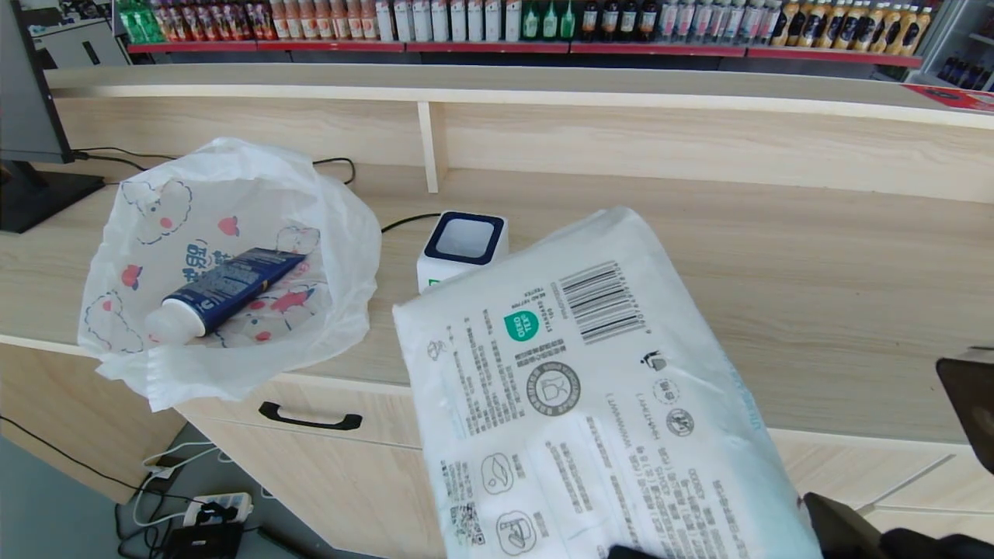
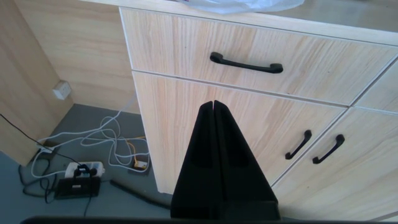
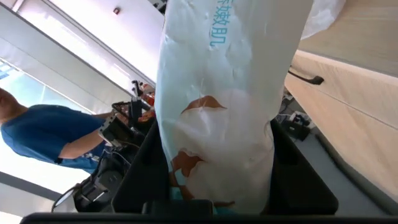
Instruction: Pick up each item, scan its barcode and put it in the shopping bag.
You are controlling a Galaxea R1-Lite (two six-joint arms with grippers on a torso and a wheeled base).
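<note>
A shop: shelves of bottled drinks (image 1: 543, 19) behind a wooden checkout counter (image 1: 776, 256) with a barcode scanner (image 1: 463, 244).

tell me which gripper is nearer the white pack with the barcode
Right. The right gripper holds the white pack, fingers on either side. The left gripper is shut, low before the cabinet drawers, apart from it.

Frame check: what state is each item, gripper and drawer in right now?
shopping bag: open, on the counter, tube inside.
tube: lying on its side in the bag.
scanner: on the counter, window facing up.
white pack: held in the air, barcode side up.
right gripper: shut on the white pack.
drawer: closed.
left gripper: shut, empty, facing the drawer.
</note>
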